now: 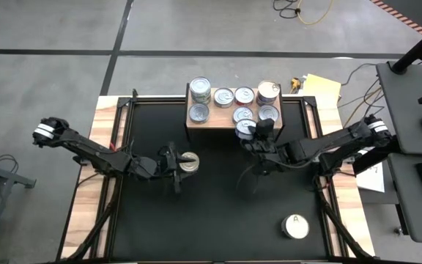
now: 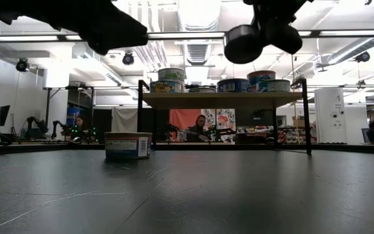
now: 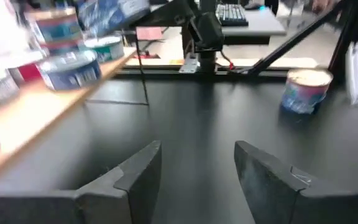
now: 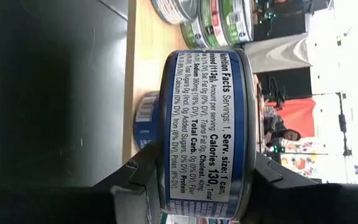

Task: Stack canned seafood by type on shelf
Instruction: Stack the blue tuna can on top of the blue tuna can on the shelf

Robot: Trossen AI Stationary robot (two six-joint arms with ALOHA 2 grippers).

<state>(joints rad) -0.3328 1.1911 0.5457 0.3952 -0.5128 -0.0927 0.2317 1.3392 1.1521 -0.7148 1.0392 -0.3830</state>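
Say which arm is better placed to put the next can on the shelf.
Right. Its tool already holds a can at the shelf edge; the left tool is empty beside the gold-topped can.

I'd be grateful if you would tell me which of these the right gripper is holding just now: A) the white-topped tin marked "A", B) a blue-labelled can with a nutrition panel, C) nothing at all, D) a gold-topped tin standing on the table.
B: the right wrist view shows the right gripper with its fingers clamped on either side of a blue-labelled can printed with nutrition facts, held near the shelf.
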